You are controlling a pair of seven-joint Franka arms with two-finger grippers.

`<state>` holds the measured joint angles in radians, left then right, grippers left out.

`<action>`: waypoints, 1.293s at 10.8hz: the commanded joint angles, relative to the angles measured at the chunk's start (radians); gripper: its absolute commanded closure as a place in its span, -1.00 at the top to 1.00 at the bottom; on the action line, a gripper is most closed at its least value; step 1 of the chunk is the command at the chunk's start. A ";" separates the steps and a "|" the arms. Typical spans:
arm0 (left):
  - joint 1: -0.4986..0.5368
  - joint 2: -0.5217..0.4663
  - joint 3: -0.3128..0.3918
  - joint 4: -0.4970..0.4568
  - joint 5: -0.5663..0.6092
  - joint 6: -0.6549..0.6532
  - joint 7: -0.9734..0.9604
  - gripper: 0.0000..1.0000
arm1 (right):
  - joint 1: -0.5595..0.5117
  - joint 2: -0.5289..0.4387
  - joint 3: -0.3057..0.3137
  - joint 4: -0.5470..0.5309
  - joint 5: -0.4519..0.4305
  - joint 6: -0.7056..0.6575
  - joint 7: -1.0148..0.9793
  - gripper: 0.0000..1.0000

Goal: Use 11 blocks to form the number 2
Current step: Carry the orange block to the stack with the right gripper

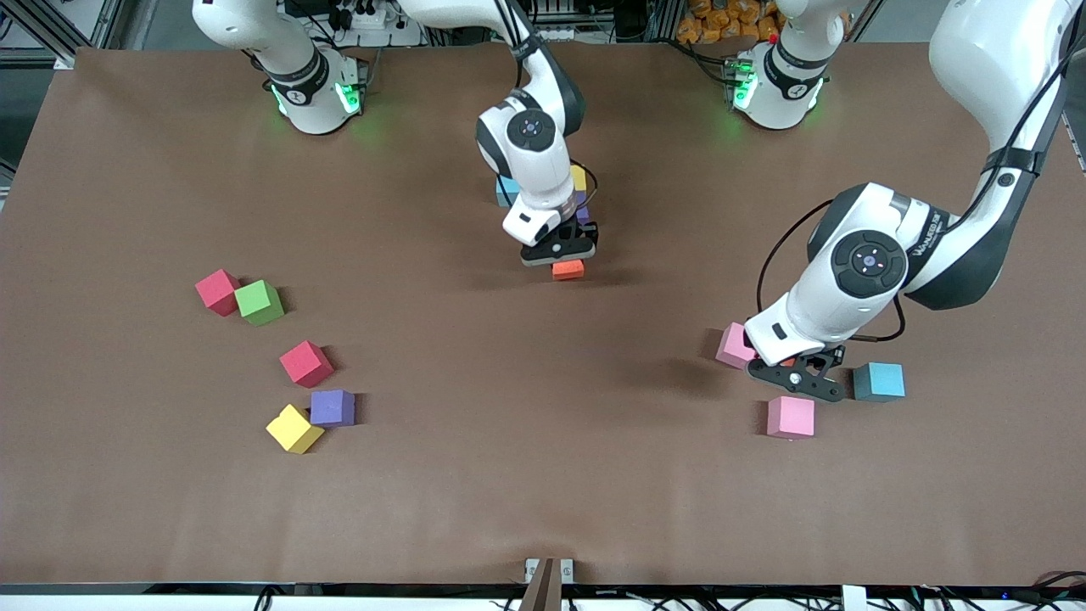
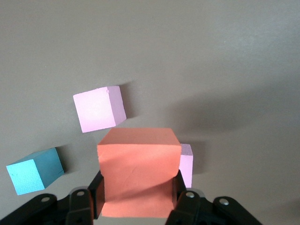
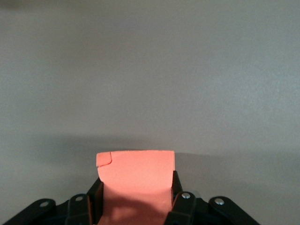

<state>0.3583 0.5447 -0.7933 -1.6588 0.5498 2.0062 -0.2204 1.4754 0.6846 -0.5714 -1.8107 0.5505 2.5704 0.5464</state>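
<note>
Right end effector (image 1: 562, 252) mid-bench, pinching an orange block (image 1: 568, 270) between its fingers; right wrist view shows that block (image 3: 136, 180) clamped, bare bench (image 3: 150, 70) past it. Can't tell from the front view if the block touches the bench or sits just above it. Partly hidden by the right arm, just farther from the camera than the end effector: a blue block (image 1: 506, 190), a yellow block (image 1: 579, 177), a purple block (image 1: 582, 212).

Left end effector (image 1: 797, 378) toward the left arm's end, pinching a second orange block (image 2: 138, 171), barely visible in the front view. It sits over the bench between two pink blocks: one (image 1: 735, 345) farther from the camera, one (image 1: 791, 417) nearer. Teal-blue block (image 1: 878, 381) just beside the end effector.

Toward the right arm's end: red block (image 1: 218, 291) touching a green cube (image 1: 259, 302); another red block (image 1: 305, 363) nearer the camera; then a purple block (image 1: 332, 408) touching a yellow block (image 1: 293, 428), nearest the camera
</note>
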 commanded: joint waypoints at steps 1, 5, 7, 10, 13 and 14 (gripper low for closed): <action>0.008 -0.028 -0.015 -0.019 -0.022 -0.010 0.010 -0.62 | 0.054 -0.037 -0.022 -0.068 -0.012 0.056 0.079 -0.51; 0.004 -0.019 -0.015 -0.006 -0.021 -0.010 0.018 -0.63 | 0.112 -0.034 -0.042 -0.082 -0.014 0.068 0.173 -0.51; -0.002 -0.019 -0.015 -0.006 -0.021 -0.010 0.016 -0.63 | 0.155 -0.030 -0.065 -0.117 -0.014 0.126 0.176 -0.51; -0.008 -0.015 -0.015 -0.004 -0.021 -0.010 0.004 -0.63 | 0.212 -0.025 -0.109 -0.134 -0.014 0.134 0.191 -0.51; 0.001 -0.015 -0.015 -0.004 -0.021 -0.010 0.019 -0.60 | 0.235 -0.016 -0.122 -0.141 -0.014 0.139 0.217 -0.52; 0.007 -0.017 -0.017 -0.004 -0.021 -0.010 0.021 -0.55 | 0.240 -0.010 -0.122 -0.141 -0.015 0.157 0.219 -0.52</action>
<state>0.3557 0.5447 -0.8081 -1.6598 0.5497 2.0054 -0.2193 1.6853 0.6843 -0.6725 -1.9228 0.5498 2.7012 0.7346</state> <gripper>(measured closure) 0.419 0.449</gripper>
